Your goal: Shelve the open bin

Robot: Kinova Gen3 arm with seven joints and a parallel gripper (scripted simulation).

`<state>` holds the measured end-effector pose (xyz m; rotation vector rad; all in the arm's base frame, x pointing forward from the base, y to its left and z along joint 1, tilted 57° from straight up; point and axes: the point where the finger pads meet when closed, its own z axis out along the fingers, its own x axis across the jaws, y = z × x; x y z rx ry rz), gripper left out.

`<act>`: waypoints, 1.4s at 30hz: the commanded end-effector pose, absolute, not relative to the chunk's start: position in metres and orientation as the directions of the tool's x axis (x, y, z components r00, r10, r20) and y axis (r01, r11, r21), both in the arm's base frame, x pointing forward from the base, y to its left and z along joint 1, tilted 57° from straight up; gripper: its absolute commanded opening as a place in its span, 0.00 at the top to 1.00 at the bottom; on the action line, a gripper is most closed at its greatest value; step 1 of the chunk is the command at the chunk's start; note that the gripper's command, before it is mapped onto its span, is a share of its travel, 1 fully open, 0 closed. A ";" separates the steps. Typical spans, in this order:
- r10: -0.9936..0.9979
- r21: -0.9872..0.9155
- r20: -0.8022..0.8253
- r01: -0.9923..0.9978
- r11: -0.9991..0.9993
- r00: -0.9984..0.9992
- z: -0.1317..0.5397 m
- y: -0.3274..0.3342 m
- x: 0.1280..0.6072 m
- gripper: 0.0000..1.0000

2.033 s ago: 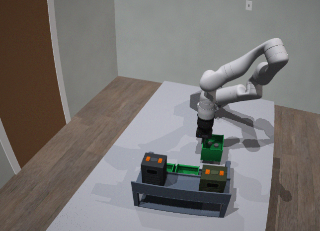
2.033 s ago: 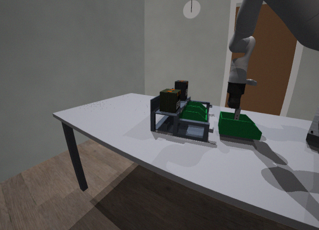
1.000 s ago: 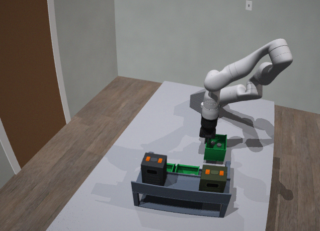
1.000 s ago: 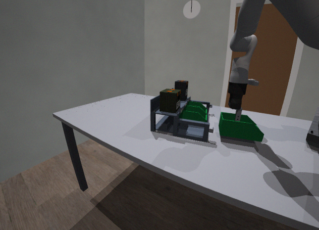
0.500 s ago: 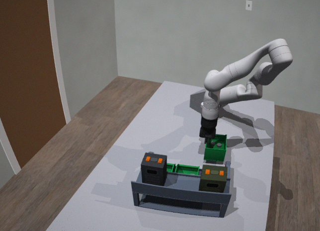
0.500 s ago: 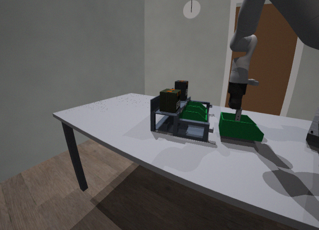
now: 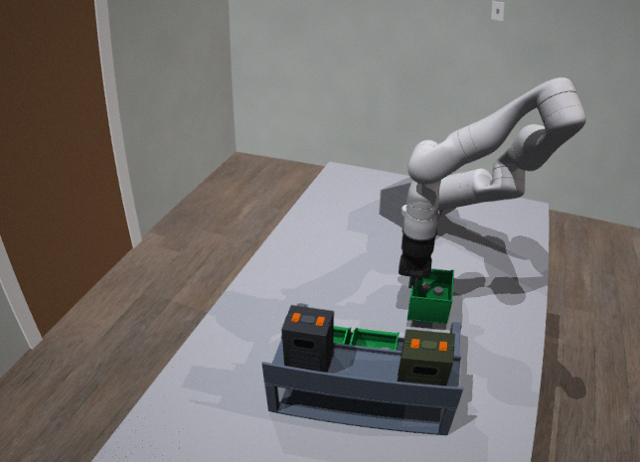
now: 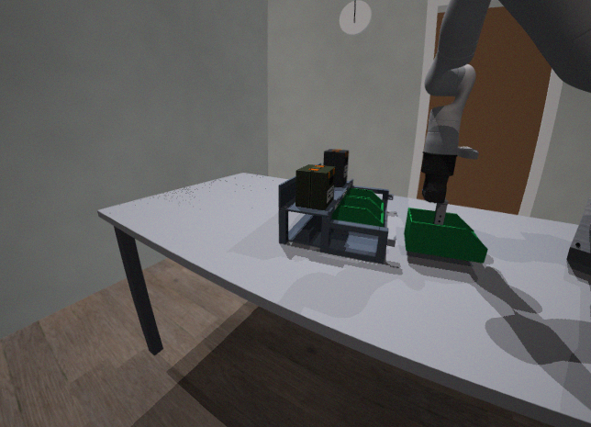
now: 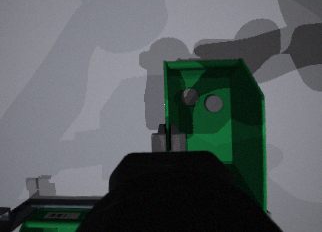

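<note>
The open green bin [image 7: 431, 297] is just behind the right end of the grey shelf [image 7: 363, 377], close to it, and seems to hang slightly above the table. In the wrist view the bin [image 9: 215, 124] holds two grey round parts [image 9: 202, 100]. My gripper [image 7: 414, 275] [image 9: 167, 132] points straight down and is shut on the bin's left side wall, with a finger on each side of it. In the exterior view the gripper [image 8: 439, 213] grips the bin [image 8: 441, 237] near the middle of its far side wall. Two green bins [image 7: 363, 338] sit in the shelf's row. I cannot see the gap itself.
A black box [image 7: 308, 337] and an olive box [image 7: 427, 358], both with orange tabs, stand on the shelf's top board. The shelf's right post [image 7: 455, 339] is close to the held bin. The arm's base is at the far right of the table.
</note>
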<state>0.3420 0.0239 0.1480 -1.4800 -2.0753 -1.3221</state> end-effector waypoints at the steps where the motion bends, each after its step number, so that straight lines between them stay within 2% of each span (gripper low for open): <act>1: 0.610 0.518 0.656 0.853 0.064 -0.444 0.150 0.023 0.346 1.00; 19: 0.610 0.518 0.656 0.853 0.064 -0.444 0.166 0.026 0.373 1.00; 42: 0.610 0.518 0.656 0.853 0.064 -0.444 0.167 0.026 0.374 1.00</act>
